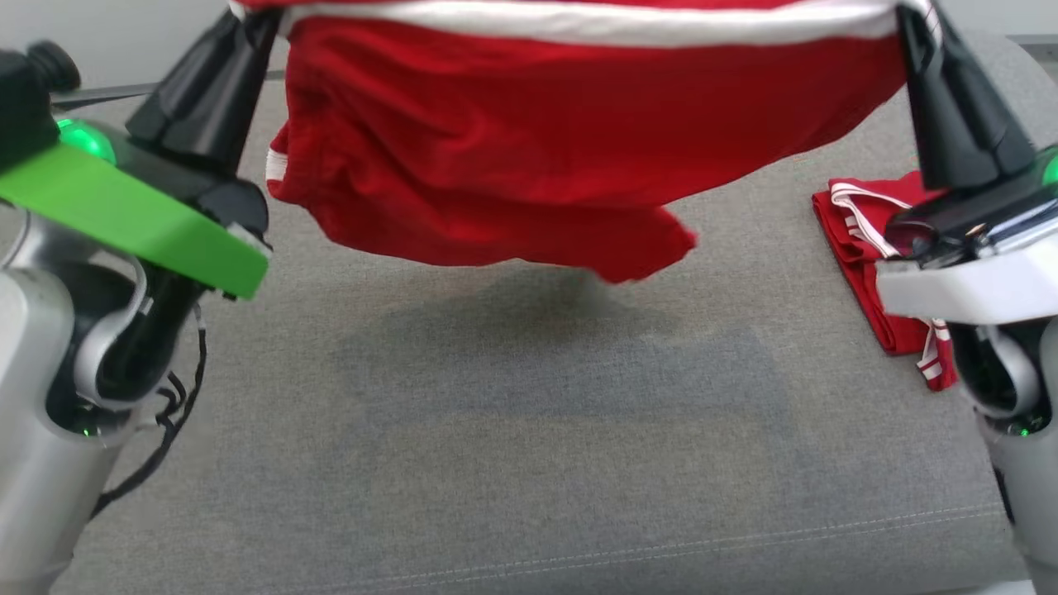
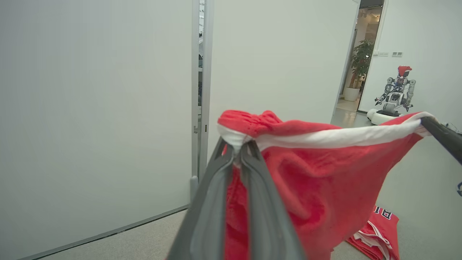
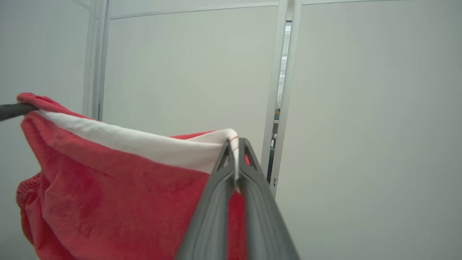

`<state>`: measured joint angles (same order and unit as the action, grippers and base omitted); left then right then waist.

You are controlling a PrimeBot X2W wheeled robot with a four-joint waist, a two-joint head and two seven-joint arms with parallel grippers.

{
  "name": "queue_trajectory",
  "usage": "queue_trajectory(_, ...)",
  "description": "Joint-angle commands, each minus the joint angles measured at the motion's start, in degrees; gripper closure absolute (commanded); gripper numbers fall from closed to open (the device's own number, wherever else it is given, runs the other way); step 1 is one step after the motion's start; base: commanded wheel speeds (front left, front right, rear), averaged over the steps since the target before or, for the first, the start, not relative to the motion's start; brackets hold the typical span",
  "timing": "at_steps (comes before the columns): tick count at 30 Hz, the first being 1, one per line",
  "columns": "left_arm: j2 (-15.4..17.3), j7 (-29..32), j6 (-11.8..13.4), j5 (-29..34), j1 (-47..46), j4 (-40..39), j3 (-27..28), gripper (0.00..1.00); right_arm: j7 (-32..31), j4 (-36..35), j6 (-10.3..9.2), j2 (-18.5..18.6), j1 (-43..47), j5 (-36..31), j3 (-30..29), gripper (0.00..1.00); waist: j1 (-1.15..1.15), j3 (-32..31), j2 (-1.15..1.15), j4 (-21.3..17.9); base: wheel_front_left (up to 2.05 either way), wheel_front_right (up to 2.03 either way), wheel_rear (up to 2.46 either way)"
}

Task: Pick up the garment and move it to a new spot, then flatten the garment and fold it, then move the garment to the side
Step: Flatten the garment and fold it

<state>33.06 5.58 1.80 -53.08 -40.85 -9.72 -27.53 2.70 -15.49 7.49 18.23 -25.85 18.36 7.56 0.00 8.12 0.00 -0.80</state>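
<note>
A red garment (image 1: 529,149) of soft, slightly fuzzy cloth hangs in the air, stretched sideways. A broad white band (image 1: 579,21) runs along its top edge. That edge is pulled fairly taut, with its left end pinched between the fingers of the left gripper (image 2: 236,150) and its right end pinched by the right gripper (image 3: 234,144). Below the band the cloth sags in loose, wrinkled folds. The bottom edge is uneven, lowest near the middle and rising toward the right. It hangs clear of the grey fabric surface (image 1: 529,463) beneath.
</note>
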Motion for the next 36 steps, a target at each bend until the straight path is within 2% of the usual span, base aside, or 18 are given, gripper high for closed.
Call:
queue_trajectory(1, 0.26, 0.95, 0.33, 0.03, -1.8, -0.08, 0.36, 1.0, -0.38, -0.78, -0.01, 0.46, -1.74, -0.24, -0.19, 1.0, 0.0, -0.91, 0.0, 0.37, 0.0, 0.0, 0.0)
queue_trajectory(8, -0.59, 4.27, -0.19, -2.33, -4.09, -0.4, -0.53, 1.0, -1.79, -2.04, 0.0, 1.35, -4.78, 0.38, -0.12, 1.0, 0.0, -0.93, 0.0, 0.71, 0.0, 0.0, 0.0)
queue_trajectory(13, -1.78, 6.16, -1.08, -5.45, -5.33, 3.47, -0.81, 1.0, -1.9, 2.18, 0.0, 1.42, -7.2, 2.37, 1.22, 1.0, 0.0, 0.87, 0.0, 0.5, 0.0, 0.0, 0.0)
queue_trajectory(16, -3.54, 7.37, -1.76, -6.52, -8.04, 9.28, -1.27, 1.0, -1.14, 8.34, 0.0, 1.66, -12.12, 3.6, 3.98, 1.0, 0.0, 2.6, 0.0, 0.26, 0.0, 0.0, 0.0)
queue_trajectory(18, -4.49, 7.45, -1.97, -5.21, -11.42, 14.9, -1.47, 1.0, -0.13, 13.97, -0.01, 2.09, -16.88, 3.38, 6.39, 1.0, 0.0, 3.85, 0.0, 0.07, 0.0, 0.0, 0.0)
queue_trajectory(22, -7.63, 6.04, -2.51, -3.13, -18.86, 27.49, -2.1, 1.0, 3.33, 26.22, -0.02, 0.7, -27.87, 3.61, 11.82, 1.0, 0.0, 6.28, 0.0, -0.49, 0.0, 0.0, 0.0)
queue_trajectory(27, -11.23, 1.73, -4.53, 0.19, -28.36, 40.26, -2.97, 1.0, 8.75, 40.2, -0.03, -1.69, -41.82, 2.23, 15.43, 1.0, 0.0, 9.56, 0.0, -1.11, 0.0, 0.0, 0.0)
queue_trajectory(28, -11.23, 1.73, -4.53, 0.19, -28.36, 40.26, -2.97, 1.0, 8.75, 40.2, -0.03, -1.69, -41.82, 2.23, 15.43, 1.0, 0.0, 9.56, 0.0, -1.11, 0.0, 0.0, 0.0)
queue_trajectory(33, -13.35, -5.45, -5.46, 5.05, -36.84, 50.21, -3.74, 1.0, 11.68, 52.35, -0.03, -4.83, -52.62, -0.49, 14.43, 1.0, 0.0, 13.03, 0.0, -1.26, 0.0, 0.0, 0.0)
queue_trajectory(36, -15.09, -9.55, -6.18, 5.98, -39.65, 55.35, -4.0, 1.0, 12.15, 58.32, -0.03, -6.19, -55.89, -1.79, 16.4, 1.0, 0.0, 15.21, 0.0, -1.15, 0.0, 0.0, 0.0)
